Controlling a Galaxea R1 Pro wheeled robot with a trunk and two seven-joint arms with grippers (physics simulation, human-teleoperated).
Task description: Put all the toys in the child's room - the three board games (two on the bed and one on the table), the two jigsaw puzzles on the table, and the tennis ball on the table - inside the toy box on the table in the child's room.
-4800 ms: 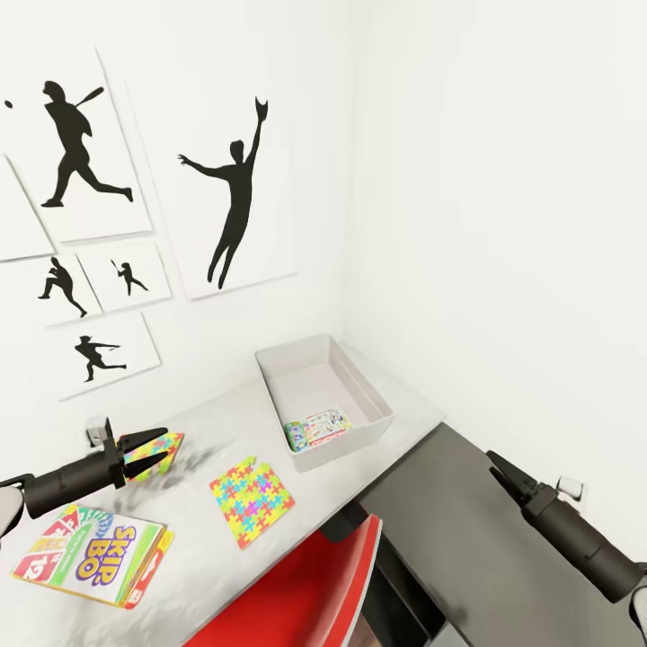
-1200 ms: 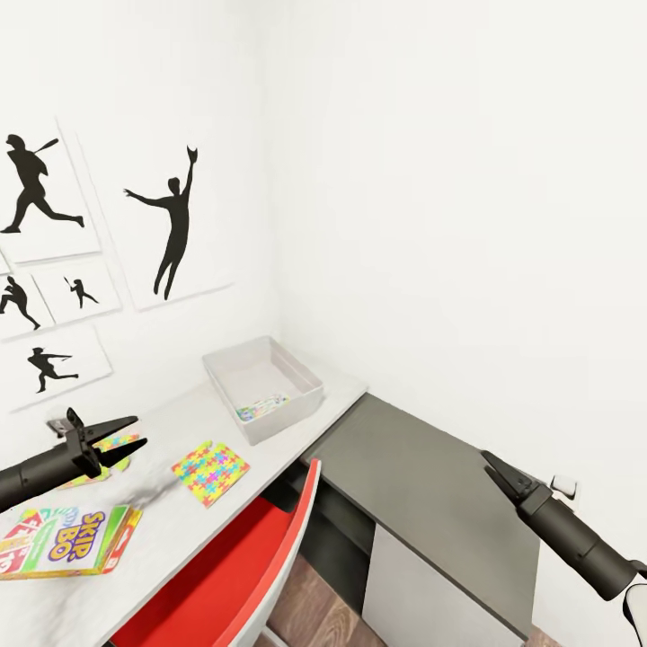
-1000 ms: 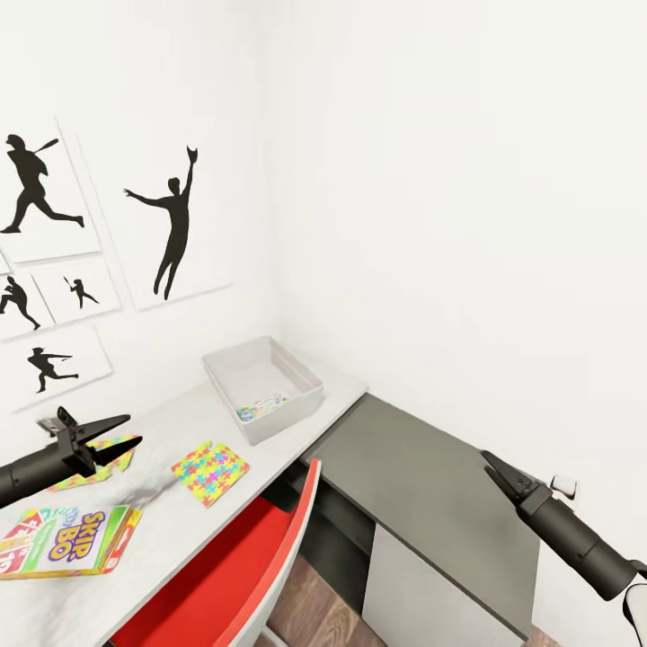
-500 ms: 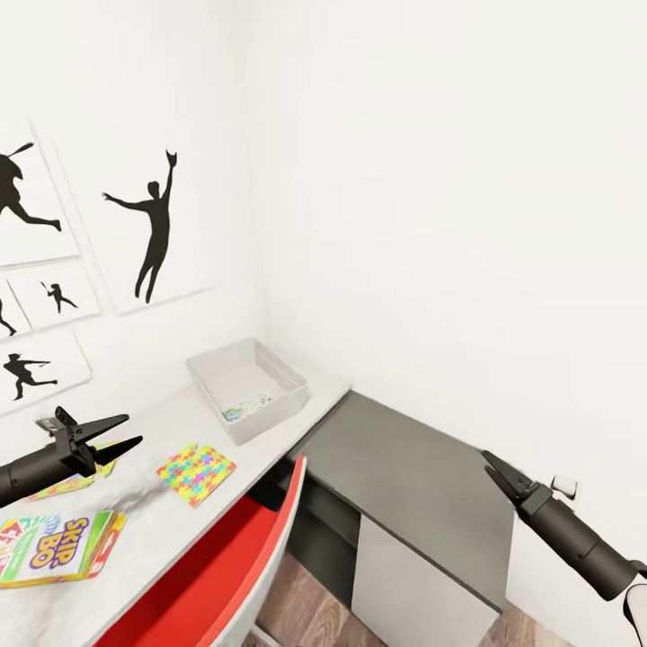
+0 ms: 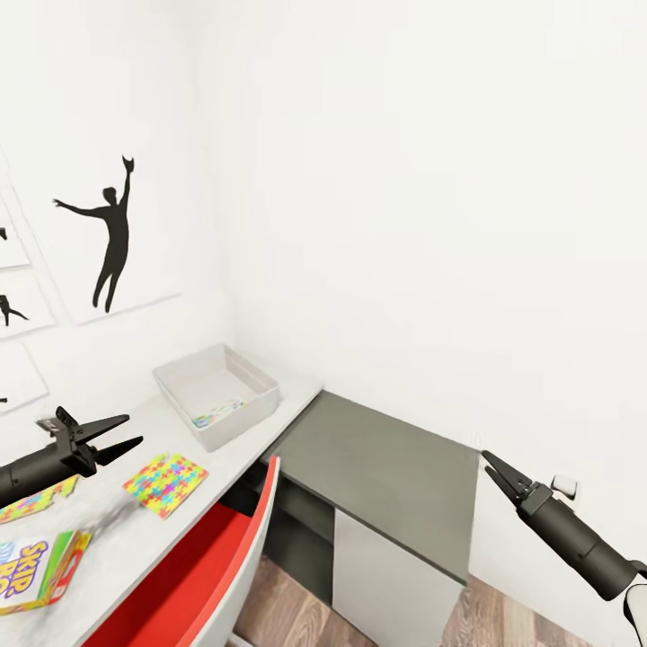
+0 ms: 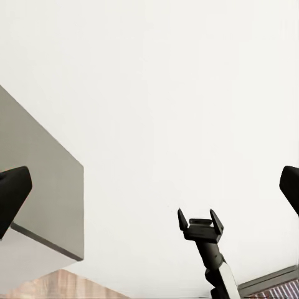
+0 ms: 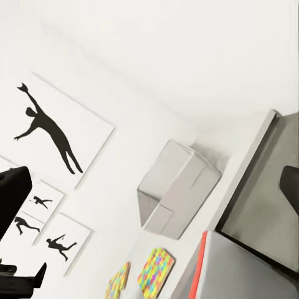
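Observation:
The light-grey toy box (image 5: 216,393) stands at the far end of the pale table (image 5: 289,392), by the wall corner. One blue, colourfully printed board game (image 5: 218,413) lies inside it. A jigsaw puzzle (image 5: 166,472) lies flat on the table in front of the box; the second jigsaw puzzle (image 5: 31,501) lies further left. My left gripper (image 5: 126,431) hangs open and empty above the table between the two puzzles. Off the table, my right gripper (image 5: 496,469) is open and empty past the dark cabinet's right end. The right wrist view takes in the toy box (image 7: 177,193) and both puzzles (image 7: 156,271).
A Skip-Bo card box (image 5: 36,566) lies at the table's near left. A red chair (image 5: 207,557) is pushed up to the table front. The lower dark-grey cabinet (image 5: 386,467) with a white panel adjoins the table on the right. Silhouette posters (image 5: 108,234) hang on the wall.
The camera has swung right, so table, box and posters sit further left in the picture. My left gripper, earlier down at the left jigsaw, now stands open above the table.

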